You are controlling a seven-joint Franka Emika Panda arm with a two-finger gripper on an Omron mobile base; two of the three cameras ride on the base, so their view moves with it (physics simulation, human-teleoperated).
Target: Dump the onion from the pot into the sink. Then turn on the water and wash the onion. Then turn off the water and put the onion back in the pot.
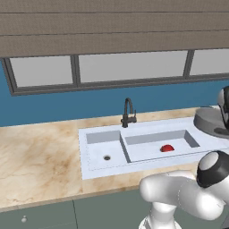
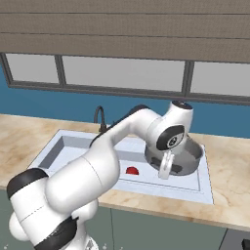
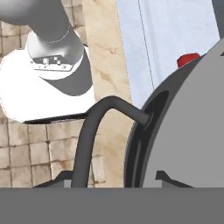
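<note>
red-purple round onion (image 1: pixel 167 148) lies in the white double sink (image 1: pixel 103 133); i grip the grey metal pot (image 2: pixel 188 155) by its handle; washing remains.

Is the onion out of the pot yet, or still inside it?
Out. The onion lies on the floor of the sink's larger right basin, apart from the pot, which is up at the sink's right end by the gripper.

The red-purple onion (image 1: pixel 167 148) is seen lying on the floor of the larger right basin of the white double-basin sink (image 1: pixel 103 135), at about 4 to 5 o'clock from the dark faucet. The grey metal pot (image 2: pixel 183 155) is held tilted above the sink's right end, its loop handle (image 3: pixel 94 127) seen close in the hand view
</note>
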